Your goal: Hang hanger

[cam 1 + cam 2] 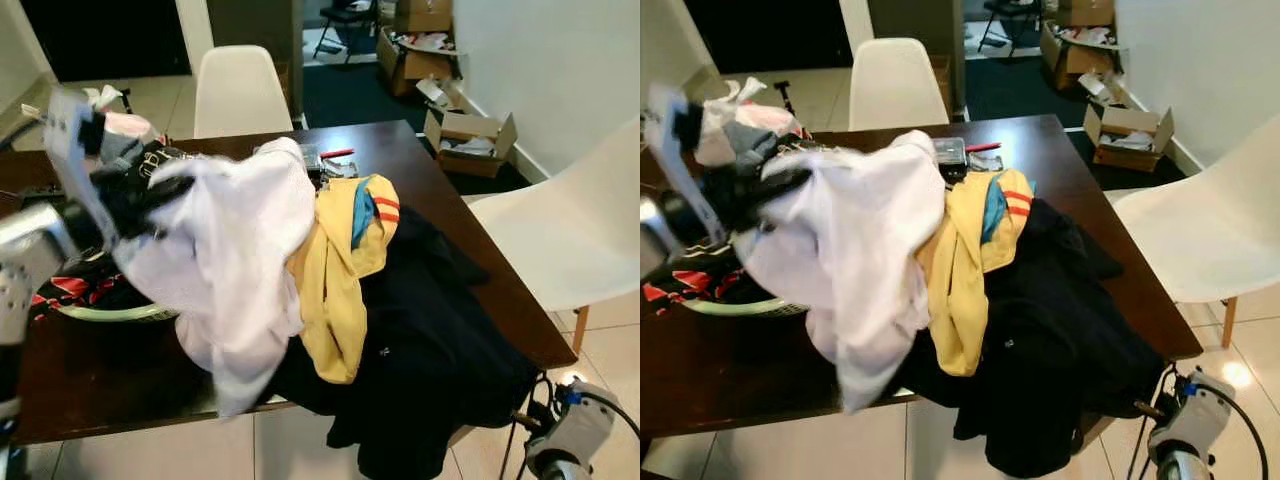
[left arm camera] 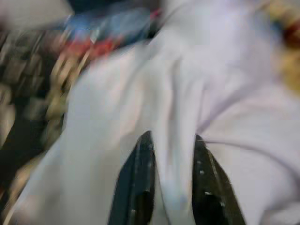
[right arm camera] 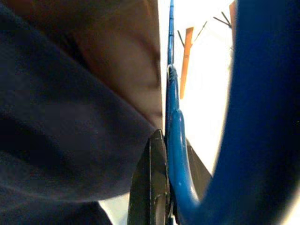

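White garment (image 1: 245, 260) hangs pinched in the left gripper (image 2: 171, 183) above the bench (image 1: 470, 260), while the right gripper (image 3: 164, 187) clamps a blue hanger (image 3: 174, 140), likely ready for dressing.

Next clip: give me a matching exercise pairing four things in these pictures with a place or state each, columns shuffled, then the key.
Things:
1. white garment
2. blue hanger
3. yellow garment
4. dark garment

Places or states:
A. draped over the table's near edge
B. lifted by the left pincer
C. lying between the white and dark cloth
D. clamped in the right pincer

Pairs: 1-B, 2-D, 3-C, 4-A
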Motion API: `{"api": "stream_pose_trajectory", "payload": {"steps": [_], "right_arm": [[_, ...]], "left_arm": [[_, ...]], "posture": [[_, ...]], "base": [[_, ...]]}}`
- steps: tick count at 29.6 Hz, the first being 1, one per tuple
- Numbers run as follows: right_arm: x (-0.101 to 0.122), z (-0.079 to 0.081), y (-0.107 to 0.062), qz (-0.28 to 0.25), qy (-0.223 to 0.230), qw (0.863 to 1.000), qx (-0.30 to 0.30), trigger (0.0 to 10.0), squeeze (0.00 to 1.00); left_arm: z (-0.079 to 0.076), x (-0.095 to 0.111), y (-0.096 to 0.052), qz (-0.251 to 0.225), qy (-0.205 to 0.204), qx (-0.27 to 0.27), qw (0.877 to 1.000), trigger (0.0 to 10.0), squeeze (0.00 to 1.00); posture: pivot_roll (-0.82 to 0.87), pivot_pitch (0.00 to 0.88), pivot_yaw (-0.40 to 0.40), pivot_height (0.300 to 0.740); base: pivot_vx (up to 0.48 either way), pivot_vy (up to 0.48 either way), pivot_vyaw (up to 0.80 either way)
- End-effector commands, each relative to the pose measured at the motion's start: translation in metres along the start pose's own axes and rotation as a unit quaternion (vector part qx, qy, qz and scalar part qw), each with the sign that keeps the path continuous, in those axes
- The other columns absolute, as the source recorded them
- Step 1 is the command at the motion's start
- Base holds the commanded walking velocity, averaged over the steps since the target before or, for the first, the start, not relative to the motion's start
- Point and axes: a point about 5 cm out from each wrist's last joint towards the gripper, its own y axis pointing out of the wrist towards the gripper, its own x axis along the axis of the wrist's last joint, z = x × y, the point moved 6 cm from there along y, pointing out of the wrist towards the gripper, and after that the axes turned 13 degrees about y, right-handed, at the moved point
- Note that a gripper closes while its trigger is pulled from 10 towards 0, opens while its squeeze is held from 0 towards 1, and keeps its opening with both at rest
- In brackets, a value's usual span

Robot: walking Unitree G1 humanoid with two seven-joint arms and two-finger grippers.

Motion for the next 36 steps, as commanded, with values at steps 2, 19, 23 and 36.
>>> {"api": "stream_pose_trajectory", "payload": {"steps": [2, 19, 23, 36], "right_arm": [[-0.003, -0.002, -0.002, 0.006, 0.001, 1.0, -0.002, 10.0, 0.0], [-0.002, -0.001, -0.001, 0.006, 0.002, 1.0, 0.0, 10.0, 0.0], [-0.002, -0.001, -0.001, 0.006, 0.002, 1.0, 0.0, 10.0, 0.0], [-0.001, -0.002, 0.0, 0.007, 0.003, 1.0, -0.002, 10.0, 0.0]], "left_arm": [[0.009, -0.019, -0.015, 0.055, 0.034, 0.011, 0.998, 10.0, 1.0], [0.134, 0.025, -0.109, 0.257, 0.254, 0.303, 0.882, 10.0, 1.0], [0.156, 0.065, -0.118, 0.22, 0.306, 0.416, 0.828, 10.0, 1.0], [0.061, 0.112, 0.012, -0.027, 0.221, 0.28, 0.934, 10.0, 0.0]], "posture": [[0.03, 0.112, 0.032, 0.74], [0.03, 0.123, 0.031, 0.74], [0.02, 0.125, 0.027, 0.74], [0.02, 0.126, 0.023, 0.74]], "base": [[0.0, 0.0, 0.0], [0.0, 0.0, 0.0], [0.0, 0.0, 0.0], [0.0, 0.0, 0.0]]}}
